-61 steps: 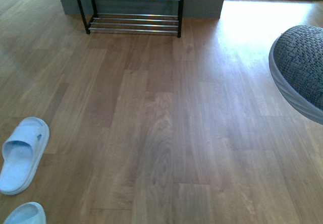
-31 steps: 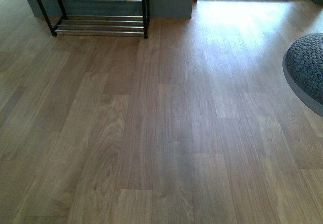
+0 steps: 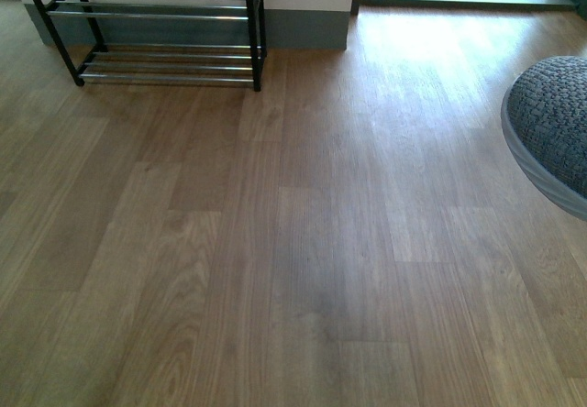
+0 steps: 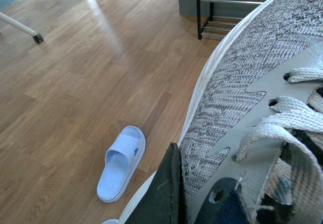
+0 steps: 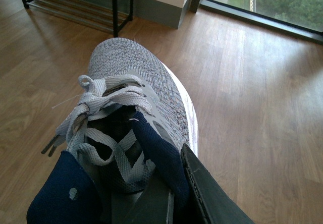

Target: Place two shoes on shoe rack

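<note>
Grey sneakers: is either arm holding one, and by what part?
Both. Right gripper clamps one sneaker by its opening's side wall; left gripper holds the other sneaker likewise.

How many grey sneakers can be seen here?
2. One sneaker fills the left wrist view; the other sneaker is in the right wrist and front views. Others may be hidden.

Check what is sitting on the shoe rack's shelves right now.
Nothing shows on the shoe rack: both rod shelves visible in the front view are bare. Anything higher is cut off by the frame's top edge.
</note>
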Tool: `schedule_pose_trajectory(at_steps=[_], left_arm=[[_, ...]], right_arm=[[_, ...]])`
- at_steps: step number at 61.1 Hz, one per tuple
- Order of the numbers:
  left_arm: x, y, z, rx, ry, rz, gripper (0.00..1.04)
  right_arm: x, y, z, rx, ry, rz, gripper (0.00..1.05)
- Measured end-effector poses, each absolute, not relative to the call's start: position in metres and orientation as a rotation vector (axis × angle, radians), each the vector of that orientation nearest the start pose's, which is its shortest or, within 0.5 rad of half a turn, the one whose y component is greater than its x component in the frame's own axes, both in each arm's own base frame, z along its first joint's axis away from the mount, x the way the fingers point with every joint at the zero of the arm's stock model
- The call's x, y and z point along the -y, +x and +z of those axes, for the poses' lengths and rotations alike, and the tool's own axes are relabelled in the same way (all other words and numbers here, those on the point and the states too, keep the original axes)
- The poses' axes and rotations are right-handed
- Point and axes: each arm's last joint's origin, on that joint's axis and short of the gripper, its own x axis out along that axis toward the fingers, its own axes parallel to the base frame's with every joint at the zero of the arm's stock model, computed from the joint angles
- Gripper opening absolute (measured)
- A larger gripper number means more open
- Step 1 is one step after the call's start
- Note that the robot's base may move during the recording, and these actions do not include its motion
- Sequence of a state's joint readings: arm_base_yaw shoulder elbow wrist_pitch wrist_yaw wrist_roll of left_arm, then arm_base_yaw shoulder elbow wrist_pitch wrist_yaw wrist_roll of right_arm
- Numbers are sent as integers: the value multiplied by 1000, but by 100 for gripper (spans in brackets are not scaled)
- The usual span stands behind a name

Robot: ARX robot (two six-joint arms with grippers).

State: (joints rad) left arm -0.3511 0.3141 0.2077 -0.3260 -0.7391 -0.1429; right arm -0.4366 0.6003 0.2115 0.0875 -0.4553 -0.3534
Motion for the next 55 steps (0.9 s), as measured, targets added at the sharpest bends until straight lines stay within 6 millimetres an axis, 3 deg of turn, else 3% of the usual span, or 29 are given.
schedule_pose_trajectory(at_steps=[55], left_arm=[[16,100,181,-343,86,408,2]], right_arm=[[48,133,187,-264,-221,67,1]])
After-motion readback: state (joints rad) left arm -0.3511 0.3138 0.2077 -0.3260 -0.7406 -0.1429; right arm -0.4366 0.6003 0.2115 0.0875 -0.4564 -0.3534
